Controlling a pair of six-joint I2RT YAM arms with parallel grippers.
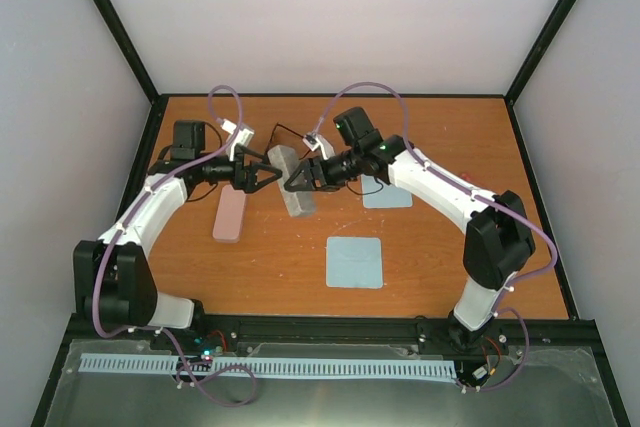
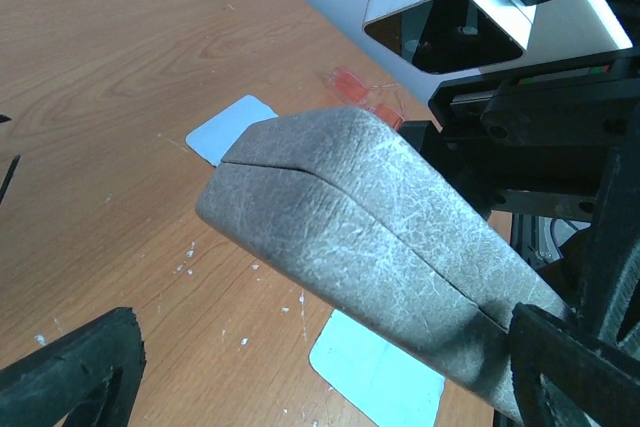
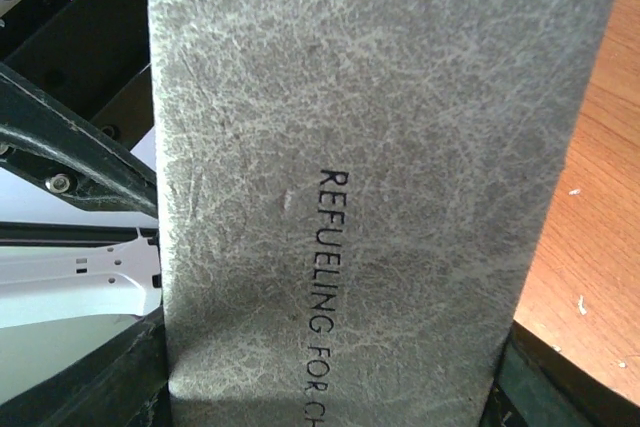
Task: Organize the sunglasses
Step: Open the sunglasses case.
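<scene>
A grey oblong case (image 1: 291, 183) is held off the table by my right gripper (image 1: 300, 179), which is shut on its sides. It fills the right wrist view (image 3: 350, 147), where it sits between my gripper (image 3: 330, 392). My left gripper (image 1: 272, 179) is open, and its fingers straddle the case's near end (image 2: 360, 227) without closing; in its own view the gripper (image 2: 320, 377) shows one fingertip (image 2: 70, 377) well away from the case. The sunglasses (image 2: 358, 87) show as thin dark tips at the left edge of the left wrist view. In the top view they are a thin dark outline (image 1: 368, 187) under the right arm.
A pink case (image 1: 230, 215) lies left of centre under the left arm. One light-blue cloth (image 1: 355, 262) lies at the front centre and another (image 1: 387, 193) under the right forearm. Both cloths show in the left wrist view, one near (image 2: 380, 377) and one far (image 2: 232, 127). Walls enclose the table.
</scene>
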